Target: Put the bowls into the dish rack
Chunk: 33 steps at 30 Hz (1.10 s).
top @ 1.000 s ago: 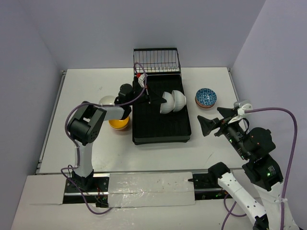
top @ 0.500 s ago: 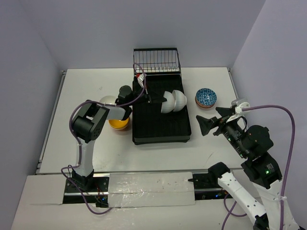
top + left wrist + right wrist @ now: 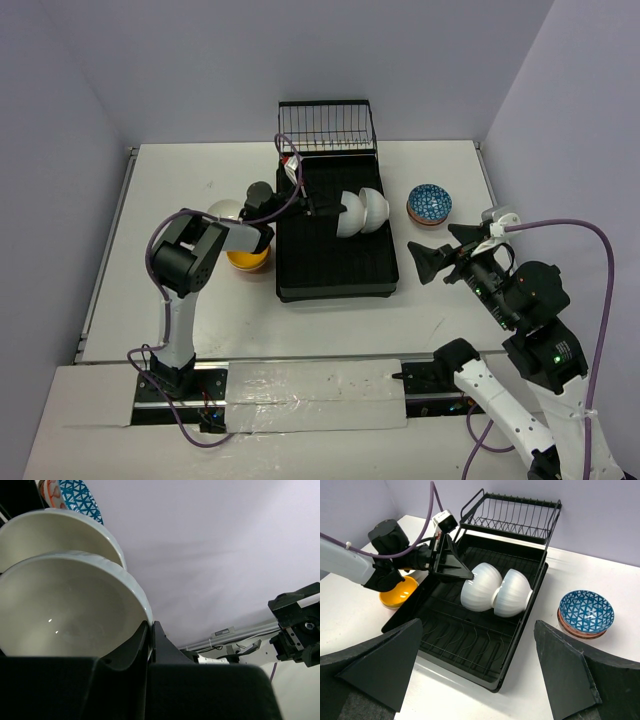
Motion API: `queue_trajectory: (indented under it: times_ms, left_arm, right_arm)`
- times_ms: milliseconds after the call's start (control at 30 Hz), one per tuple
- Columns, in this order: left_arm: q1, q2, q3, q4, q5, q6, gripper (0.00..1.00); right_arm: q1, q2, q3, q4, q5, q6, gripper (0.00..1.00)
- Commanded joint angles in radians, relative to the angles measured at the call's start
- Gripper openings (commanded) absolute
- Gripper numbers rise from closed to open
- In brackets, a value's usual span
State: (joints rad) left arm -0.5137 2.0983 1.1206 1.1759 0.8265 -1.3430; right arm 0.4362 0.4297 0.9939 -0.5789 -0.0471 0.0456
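Note:
The black dish rack (image 3: 335, 268) lies mid-table with its wire basket (image 3: 327, 127) at the far end. Two white bowls (image 3: 352, 216) (image 3: 376, 207) stand on edge in it, side by side. My left gripper (image 3: 322, 207) is shut on the rim of the left one (image 3: 65, 610); the other (image 3: 50, 530) sits just behind it. Right of the rack, a patterned blue bowl is stacked on an orange-brown one. A yellow-orange bowl (image 3: 247, 259) and a white bowl (image 3: 224, 210) sit left of the rack, partly under my left arm. My right gripper (image 3: 446, 250) hovers open near the rack's right front corner, empty.
Grey walls close the table on three sides. My left arm reaches across the rack's left edge (image 3: 405, 610). The patterned stack (image 3: 586, 611) lies just beyond my right finger (image 3: 565, 670). The rack's near half (image 3: 470, 640) holds no bowls.
My left gripper, still holding the white bowl, barely moved. My right arm shifted a little, then stayed still.

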Motion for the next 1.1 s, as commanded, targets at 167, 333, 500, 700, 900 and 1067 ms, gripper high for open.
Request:
queue_trajectory:
  times_ms: [167, 333, 500, 700, 900, 1067]
  left_arm:
    - [-0.011, -0.017, -0.004, -0.038, -0.035, 0.073, 0.0]
    - [-0.009, 0.014, 0.015, -0.047, -0.023, 0.068, 0.0]
    - [-0.009, 0.025, 0.021, -0.07, -0.035, 0.068, 0.0]
    - [-0.009, 0.045, 0.008, -0.007, -0.047, 0.007, 0.0]
    - [-0.011, 0.068, -0.004, 0.079, -0.043, -0.073, 0.0]
    - [-0.012, 0.046, -0.01, 0.042, -0.05, -0.044, 0.0]
  right_arm:
    - [0.007, 0.006, 0.028, 0.013, -0.017, 0.005, 1.0]
    - [0.007, 0.009, 0.032, 0.011, -0.019, -0.004, 1.0]
    - [0.007, 0.009, 0.031, 0.017, -0.017, -0.001, 1.0]
    - [0.007, 0.004, 0.026, 0.019, -0.016, 0.003, 1.0]
    - [0.007, 0.009, 0.031, 0.019, -0.016, 0.008, 1.0]
    - [0.007, 0.004, 0.028, 0.019, -0.013, 0.011, 1.0]
